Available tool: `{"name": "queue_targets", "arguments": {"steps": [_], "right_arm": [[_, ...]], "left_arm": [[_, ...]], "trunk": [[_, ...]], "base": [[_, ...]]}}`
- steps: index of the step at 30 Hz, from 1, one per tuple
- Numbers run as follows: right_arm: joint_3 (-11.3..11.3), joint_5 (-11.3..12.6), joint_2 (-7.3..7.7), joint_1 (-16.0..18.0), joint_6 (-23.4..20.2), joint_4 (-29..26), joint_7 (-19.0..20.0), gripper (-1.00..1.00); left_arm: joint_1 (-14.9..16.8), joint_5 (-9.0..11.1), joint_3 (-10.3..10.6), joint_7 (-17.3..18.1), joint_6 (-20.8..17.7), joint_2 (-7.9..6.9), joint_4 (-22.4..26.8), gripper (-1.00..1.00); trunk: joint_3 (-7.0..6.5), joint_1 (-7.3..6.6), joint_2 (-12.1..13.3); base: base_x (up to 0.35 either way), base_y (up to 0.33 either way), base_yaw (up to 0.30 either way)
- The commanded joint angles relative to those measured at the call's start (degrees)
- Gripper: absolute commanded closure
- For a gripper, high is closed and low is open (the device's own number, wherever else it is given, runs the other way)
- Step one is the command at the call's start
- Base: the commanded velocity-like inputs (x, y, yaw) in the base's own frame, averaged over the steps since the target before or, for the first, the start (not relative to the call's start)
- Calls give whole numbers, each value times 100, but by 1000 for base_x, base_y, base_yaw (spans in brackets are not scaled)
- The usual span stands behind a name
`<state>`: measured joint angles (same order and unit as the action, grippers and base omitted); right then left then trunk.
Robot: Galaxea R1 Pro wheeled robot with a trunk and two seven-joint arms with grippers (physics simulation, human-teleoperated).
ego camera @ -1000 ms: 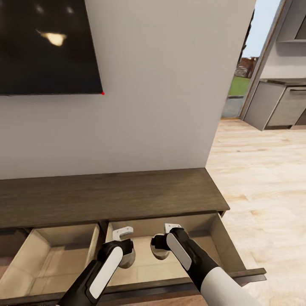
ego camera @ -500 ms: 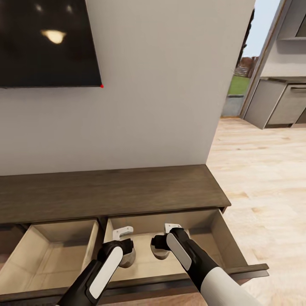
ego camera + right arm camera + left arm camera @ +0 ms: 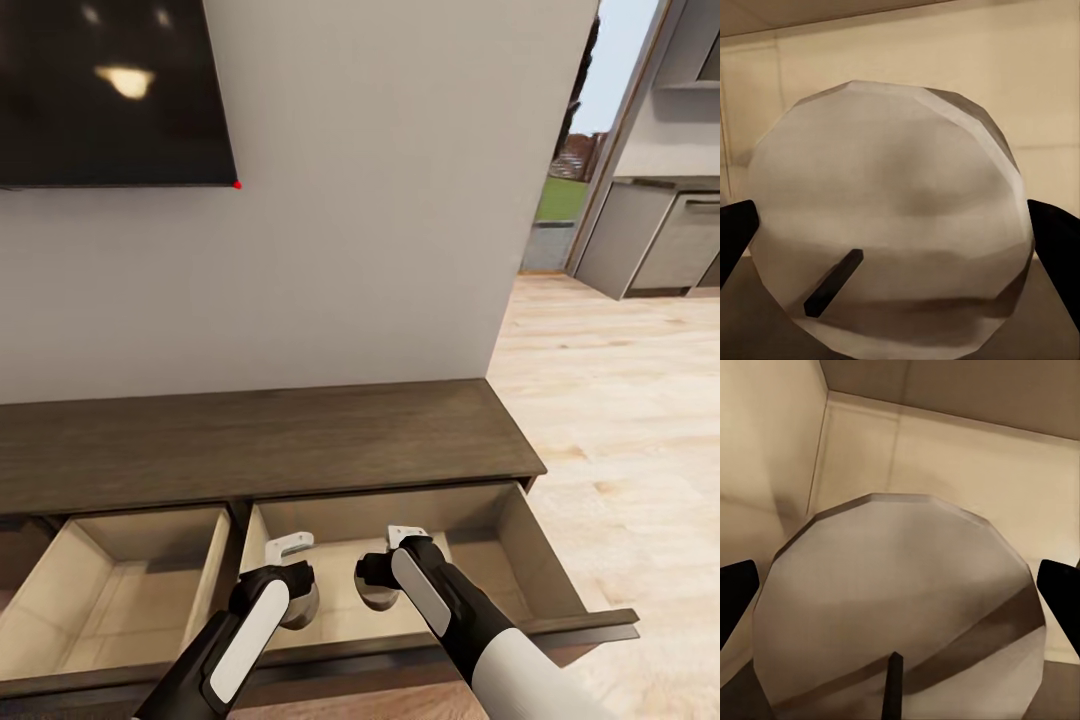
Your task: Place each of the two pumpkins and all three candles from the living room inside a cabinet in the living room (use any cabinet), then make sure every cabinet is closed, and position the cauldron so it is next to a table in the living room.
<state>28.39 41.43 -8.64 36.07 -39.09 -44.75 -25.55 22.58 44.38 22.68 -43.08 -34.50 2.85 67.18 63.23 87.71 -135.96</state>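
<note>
Head view: both end effectors, left [image 3: 297, 590] and right [image 3: 380, 580], each grip a squat grey-tan candle, left candle [image 3: 900, 615] and right candle [image 3: 889, 232], inside the cabinet's [image 3: 260, 440] open right drawer [image 3: 480, 530].

Even, soft light fills the room. A lamp glare shows on the dark screen [image 3: 115, 90]. The wrist views look soft and blurred close up.
</note>
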Motion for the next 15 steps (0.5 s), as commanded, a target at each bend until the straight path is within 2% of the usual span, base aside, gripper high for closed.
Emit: {"name": "queue_targets", "arguments": {"steps": [1, 6, 13, 15], "right_arm": [[18, 59, 2, 5, -2, -9, -64, 100], [18, 59, 2, 5, -2, -8, -64, 100], [18, 59, 2, 5, -2, -8, -64, 100], [18, 59, 2, 5, -2, -8, -64, 100]], "left_arm": [[3, 45, 8, -52, -2, -3, 10, 100], [4, 45, 8, -52, -3, -3, 14, 100], [5, 45, 8, -59, -3, -4, 14, 100], [8, 45, 8, -58, -4, -4, 14, 100]], "trunk": [[23, 21, -44], [113, 131, -245], [113, 131, -245], [149, 175, -325]], "base": [[0, 0, 0], [0, 0, 0], [0, 0, 0], [0, 0, 0]]}}
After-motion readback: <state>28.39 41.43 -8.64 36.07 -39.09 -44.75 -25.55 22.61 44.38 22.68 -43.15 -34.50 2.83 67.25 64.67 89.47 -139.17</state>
